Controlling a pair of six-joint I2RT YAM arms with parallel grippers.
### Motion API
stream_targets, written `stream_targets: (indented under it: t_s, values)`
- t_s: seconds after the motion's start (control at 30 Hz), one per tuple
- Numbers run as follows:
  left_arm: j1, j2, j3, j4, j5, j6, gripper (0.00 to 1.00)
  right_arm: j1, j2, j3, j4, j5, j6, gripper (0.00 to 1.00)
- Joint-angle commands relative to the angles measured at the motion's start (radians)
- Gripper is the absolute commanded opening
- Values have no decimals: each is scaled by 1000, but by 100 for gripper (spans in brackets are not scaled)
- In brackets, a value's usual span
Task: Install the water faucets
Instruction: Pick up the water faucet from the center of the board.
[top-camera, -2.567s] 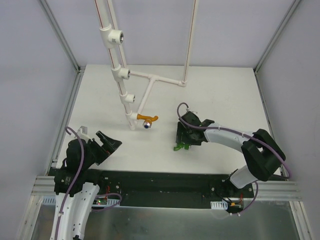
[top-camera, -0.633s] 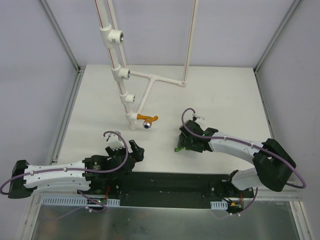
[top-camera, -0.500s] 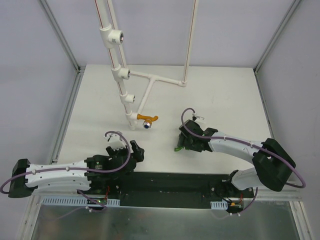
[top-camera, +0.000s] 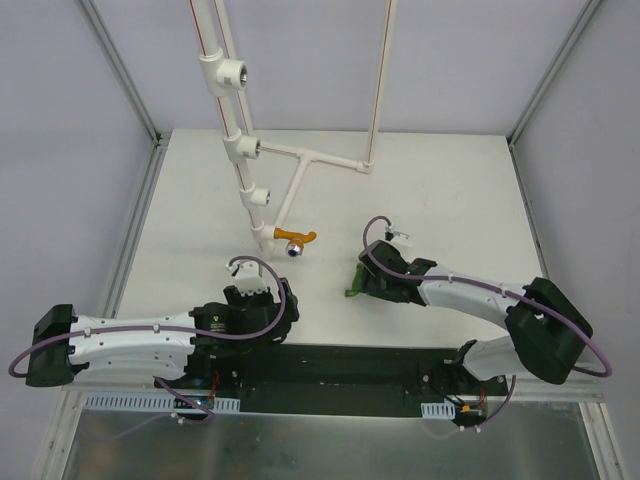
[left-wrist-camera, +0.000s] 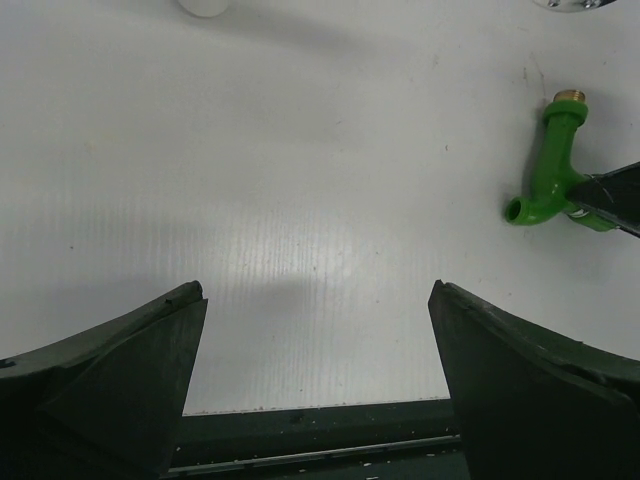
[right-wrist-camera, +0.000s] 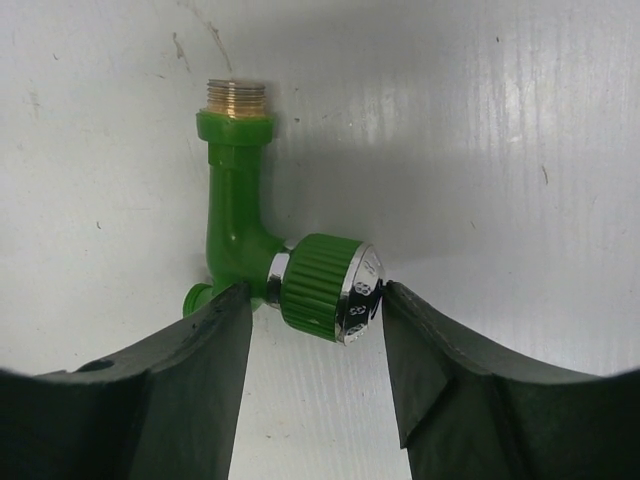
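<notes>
The green faucet (top-camera: 352, 291) lies on the white table, brass thread pointing away in the right wrist view (right-wrist-camera: 238, 220). My right gripper (top-camera: 366, 283) (right-wrist-camera: 315, 292) is partly open around it: one finger is by its body, the other by its shiny silver end. The orange faucet (top-camera: 294, 236) sticks out of the lowest fitting of the white pipe stand (top-camera: 243, 150), silver end down. My left gripper (top-camera: 264, 302) (left-wrist-camera: 318, 290) is open and empty, low over the table's near edge, left of the green faucet (left-wrist-camera: 549, 170).
White tee fittings with metal threaded holes (top-camera: 243, 72) (top-camera: 257, 148) (top-camera: 265, 195) sit up the pipe stand. A side pipe branches right to a thin upright (top-camera: 375, 110). A black rail (top-camera: 340, 365) runs along the near table edge. Metal frame posts stand at the corners.
My left arm has swung out from its folded rest and reached right, toward the table's middle front. My right gripper has stayed at the green faucet, which shifted slightly.
</notes>
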Motion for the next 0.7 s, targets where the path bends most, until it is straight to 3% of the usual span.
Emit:
stream_targets:
  t_s: [0.0,0.1,0.23,0.47,0.67]
  values:
    - [-8,5,38,14,-4,21,99,5,-47,-58,-7,25,-12,60]
    - [-8,-4,43,28,13,27,99,4,-66,-82,-4,29,-14,74]
    - [-8,-19,47,34,18,37,99,4,-72,-107,21,35,-7,77]
    - [-8,-27,46,48,24,38,99,4,-75,-130,70,54,-17,62]
    - [-8,-21,44,57,36,35,99,5,-89,-164,111,66,-46,41]
